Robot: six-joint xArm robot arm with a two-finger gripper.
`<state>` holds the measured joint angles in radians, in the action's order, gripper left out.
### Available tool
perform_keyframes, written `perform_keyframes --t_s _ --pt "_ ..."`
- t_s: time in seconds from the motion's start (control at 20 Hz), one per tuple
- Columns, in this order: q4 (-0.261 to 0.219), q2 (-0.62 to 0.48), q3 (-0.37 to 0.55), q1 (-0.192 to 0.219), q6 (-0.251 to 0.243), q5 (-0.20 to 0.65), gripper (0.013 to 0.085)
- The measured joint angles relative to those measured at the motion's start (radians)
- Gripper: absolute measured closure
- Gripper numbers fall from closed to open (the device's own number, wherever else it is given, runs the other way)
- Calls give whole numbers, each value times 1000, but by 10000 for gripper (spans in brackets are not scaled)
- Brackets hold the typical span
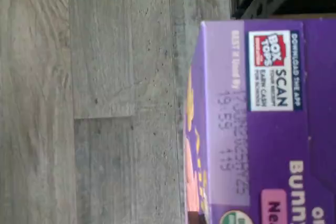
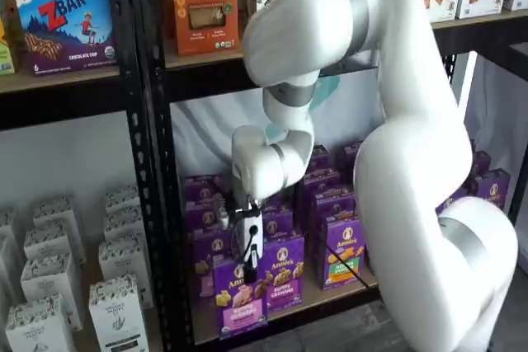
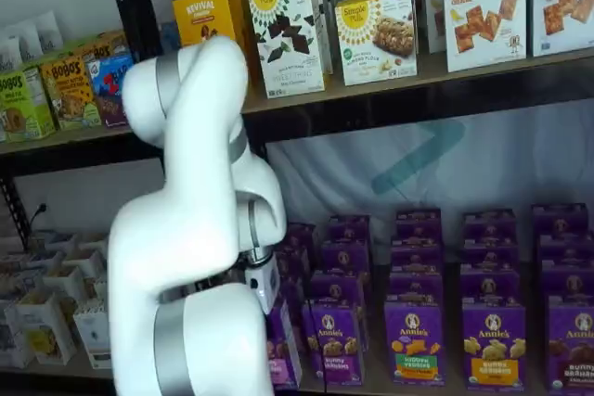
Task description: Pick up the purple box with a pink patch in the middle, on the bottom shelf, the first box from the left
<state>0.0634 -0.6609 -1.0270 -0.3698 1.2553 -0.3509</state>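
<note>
The purple box (image 2: 240, 301) with a pink patch stands upright at the left front of the bottom shelf (image 2: 330, 298), forward of its row. My gripper (image 2: 247, 260) comes down on its top from above, fingers closed on it. In the wrist view the box's top (image 1: 273, 129) shows close up, with a Box Tops label and the pink patch at its edge. In a shelf view the arm hides the fingers, and only the box's right part (image 3: 282, 348) shows beside the gripper's white body (image 3: 264, 280).
A like purple carton with a purple patch (image 2: 285, 276) stands right beside the box, with more purple cartons (image 3: 413, 340) in rows behind and to the right. A black rack post (image 2: 157, 204) rises to the left. White cartons (image 2: 115, 307) fill the neighbouring bay. Grey wood floor (image 1: 94, 98) lies below.
</note>
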Motion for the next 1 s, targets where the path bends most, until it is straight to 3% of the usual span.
perform_keyframes --t_s 0.15,0.45,0.7,1.0 --pt "6 60 65 -9 -3 7 650" --pt "-27 162 179 -24 -48 26 650" --pt "59 279 288 -43 14 29 650" --pt "78 401 382 -52 20 2 650"
